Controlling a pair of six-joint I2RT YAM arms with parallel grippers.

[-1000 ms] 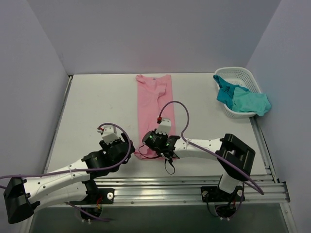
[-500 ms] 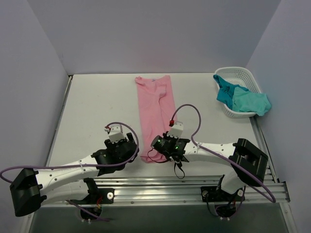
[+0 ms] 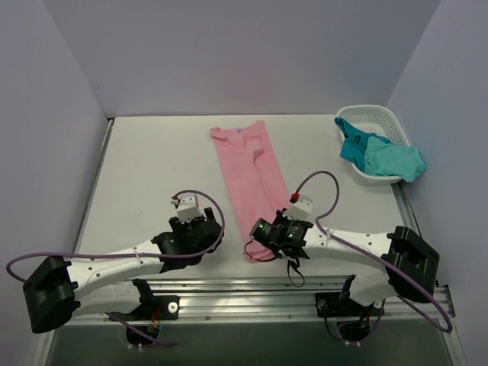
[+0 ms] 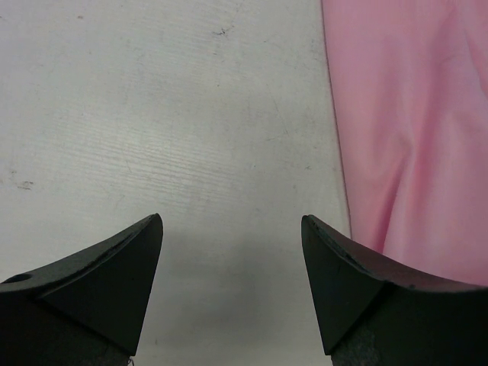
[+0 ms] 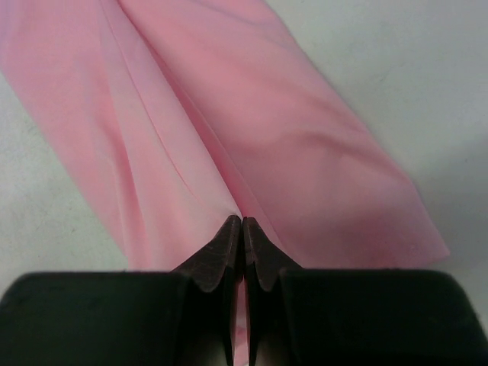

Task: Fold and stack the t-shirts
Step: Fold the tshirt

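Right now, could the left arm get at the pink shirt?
Probably yes. The left gripper is open over bare table, right at the edge of the pink shirt, and nothing lies between them.

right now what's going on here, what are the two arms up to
The right gripper is shut on the near end of the pink t-shirt, which lies as a long narrow strip on the table. The left gripper is open over bare table just left of that shirt, holding nothing. The teal and turquoise t-shirts sit bunched in the white basket at the far right, not yet folded.
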